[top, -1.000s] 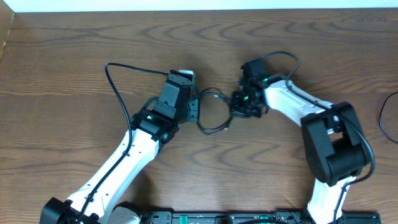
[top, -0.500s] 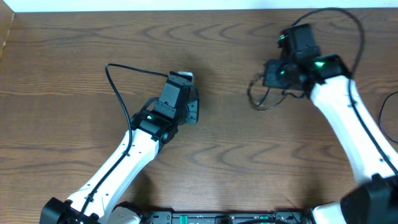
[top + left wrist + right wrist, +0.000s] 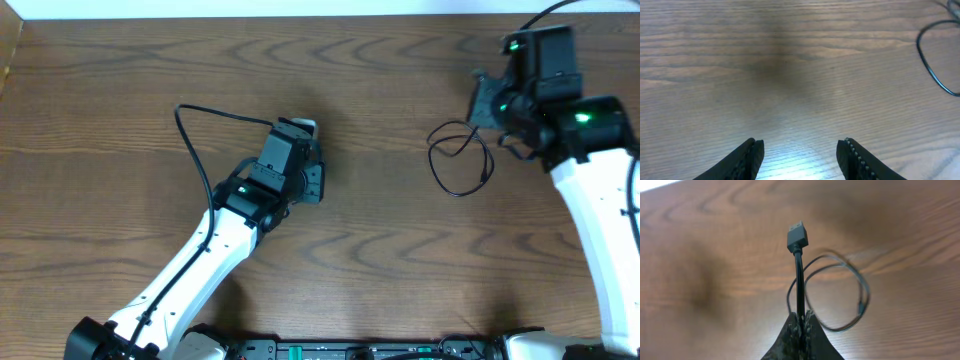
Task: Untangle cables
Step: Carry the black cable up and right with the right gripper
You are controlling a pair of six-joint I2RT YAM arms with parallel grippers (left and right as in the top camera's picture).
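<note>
The right gripper (image 3: 801, 319) was pinched fully shut on the black cable (image 3: 800, 280). It gripped just short of the plug (image 3: 797, 236), which stood straight out past the fingertips. Below those closed jaws the rest of the cable sagged into one loose loop over the wooden table (image 3: 100, 100). The loop spread out ahead of the fingertips and a little to their right.

Across the table, the left gripper (image 3: 801, 156) hung low over the wood with its jaws about half apart and nothing between them. An arc of the black loop lay well ahead of those jaws and off to their right, nowhere near touching them.

From overhead, a small white bit (image 3: 303, 125) showed on the left gripper. It was part of the gripper itself.
</note>
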